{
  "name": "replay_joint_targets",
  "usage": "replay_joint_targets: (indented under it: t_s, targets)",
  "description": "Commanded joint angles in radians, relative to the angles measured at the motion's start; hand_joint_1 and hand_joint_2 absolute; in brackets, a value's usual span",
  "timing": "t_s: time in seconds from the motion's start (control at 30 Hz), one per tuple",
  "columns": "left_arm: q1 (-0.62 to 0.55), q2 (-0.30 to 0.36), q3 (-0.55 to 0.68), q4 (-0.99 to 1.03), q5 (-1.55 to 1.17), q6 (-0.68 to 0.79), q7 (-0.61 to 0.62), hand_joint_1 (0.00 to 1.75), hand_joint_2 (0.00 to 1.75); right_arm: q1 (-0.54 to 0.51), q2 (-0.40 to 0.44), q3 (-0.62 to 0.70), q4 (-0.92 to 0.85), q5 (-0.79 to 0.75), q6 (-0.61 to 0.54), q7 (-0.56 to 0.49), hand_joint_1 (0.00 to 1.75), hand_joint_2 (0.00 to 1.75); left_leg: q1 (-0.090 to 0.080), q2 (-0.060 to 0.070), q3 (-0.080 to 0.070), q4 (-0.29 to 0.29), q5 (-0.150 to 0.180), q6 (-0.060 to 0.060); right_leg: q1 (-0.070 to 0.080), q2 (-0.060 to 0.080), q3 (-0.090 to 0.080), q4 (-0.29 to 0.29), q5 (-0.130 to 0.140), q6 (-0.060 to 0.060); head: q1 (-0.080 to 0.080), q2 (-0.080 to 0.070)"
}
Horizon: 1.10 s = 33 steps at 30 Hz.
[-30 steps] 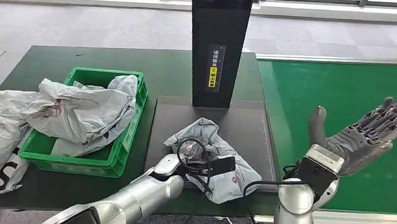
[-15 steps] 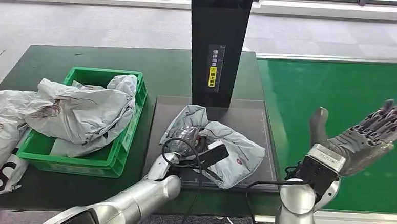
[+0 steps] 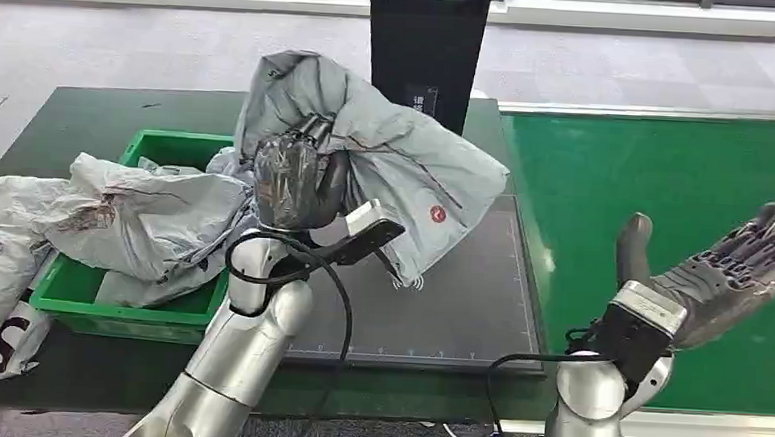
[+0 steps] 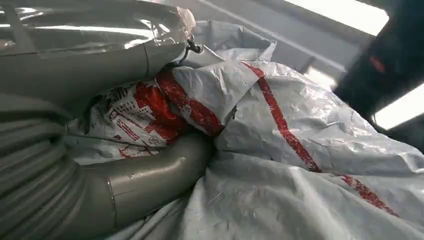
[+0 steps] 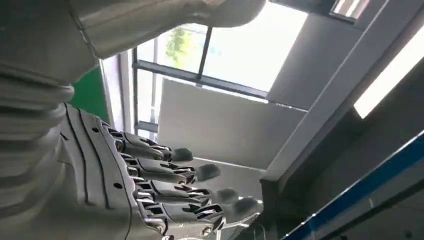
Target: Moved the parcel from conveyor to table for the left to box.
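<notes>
One raised left hand [image 3: 290,178] gripping parcel [image 3: 396,164].

The parcel [image 3: 397,159], a crumpled grey plastic mailer bag with red print [image 4: 280,125], hung lifted above the table's dark mat. It draped beside the green crate [image 3: 158,312], which held other grey bags.
</notes>
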Motion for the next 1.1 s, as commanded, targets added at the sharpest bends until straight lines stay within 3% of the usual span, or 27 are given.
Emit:
replay_joint_targets:
  t_s: [0.03,0.33,0.43,0.6,0.7,0.73,0.77,0.8,0.83,1.1]
  targets:
    - [0.018,0.018,0.077,-0.129,-0.009,-0.005,0.007,1.75,1.75,0.041,0.044,-0.056,0.000,-0.002,0.001,0.000,0.00,1.75,0.000,0.001,0.002,-0.001,0.000,0.000,0.001,0.000,0.002,-0.002,0.000,-0.001,0.000,0.000]
    - [0.016,0.018,0.088,-0.140,-0.022,-0.005,0.009,1.75,1.75,0.047,0.044,-0.056,-0.006,-0.004,0.001,0.000,0.00,1.75,0.000,0.001,0.004,-0.004,0.000,0.000,0.000,-0.001,0.004,-0.004,0.001,-0.001,0.000,0.000]
    - [-0.008,0.018,0.139,-0.190,-0.073,-0.005,0.048,1.75,1.75,0.054,0.044,-0.056,-0.011,-0.004,0.001,0.000,0.00,1.75,0.000,0.000,0.003,-0.002,0.000,0.000,0.001,-0.001,0.003,-0.002,0.000,-0.001,0.000,0.000]
    - [-0.007,0.018,0.252,-0.301,-0.012,-0.005,-0.030,1.75,1.75,0.059,0.044,-0.052,-0.016,-0.011,0.001,0.000,0.00,1.75,0.000,0.001,0.001,-0.001,0.000,0.000,0.001,0.000,0.001,-0.001,0.000,-0.001,0.000,0.000]
    - [-0.006,0.018,0.298,-0.314,-0.029,-0.005,-0.016,1.75,1.75,0.059,0.044,-0.052,-0.017,-0.013,0.001,0.000,0.00,1.75,0.001,0.003,0.004,-0.004,0.000,-0.001,0.001,0.001,0.003,-0.004,0.001,-0.001,0.000,0.000]
    - [-0.041,0.037,0.349,-0.232,-0.023,-0.005,0.000,1.75,1.75,0.064,0.044,-0.048,-0.021,-0.015,0.001,0.000,0.00,1.75,0.001,0.002,0.002,-0.001,0.000,0.000,0.001,0.001,0.001,-0.002,0.000,-0.001,0.000,0.000]
    - [-0.187,0.038,0.508,0.034,-0.194,-0.005,0.247,1.75,1.75,0.070,0.044,-0.020,-0.007,-0.025,0.001,0.000,0.00,1.75,0.000,0.001,0.003,-0.002,0.000,0.000,0.000,0.000,0.002,-0.002,0.000,-0.001,0.000,0.000]
    - [-0.274,0.126,0.586,0.314,-0.099,-0.005,0.203,1.75,1.75,0.075,0.044,-0.017,-0.009,-0.031,0.001,0.000,0.00,1.75,0.001,0.000,0.004,-0.003,0.001,-0.001,0.001,-0.001,0.003,-0.003,0.000,-0.001,0.000,0.000]
    - [-0.330,0.181,0.681,0.445,-0.101,-0.005,0.162,1.75,1.75,0.080,0.044,-0.020,-0.015,-0.042,0.001,0.000,0.00,1.75,-0.001,-0.002,0.006,-0.004,0.002,-0.001,0.000,-0.003,0.006,-0.002,0.000,-0.001,0.000,0.000]
    - [-0.331,0.188,0.929,0.515,-0.191,-0.005,0.150,1.75,1.75,0.062,0.044,-0.040,0.018,-0.040,0.001,0.000,0.00,1.75,0.001,0.013,0.005,-0.005,0.004,-0.004,0.002,0.011,-0.001,-0.003,0.008,-0.006,0.000,0.000]
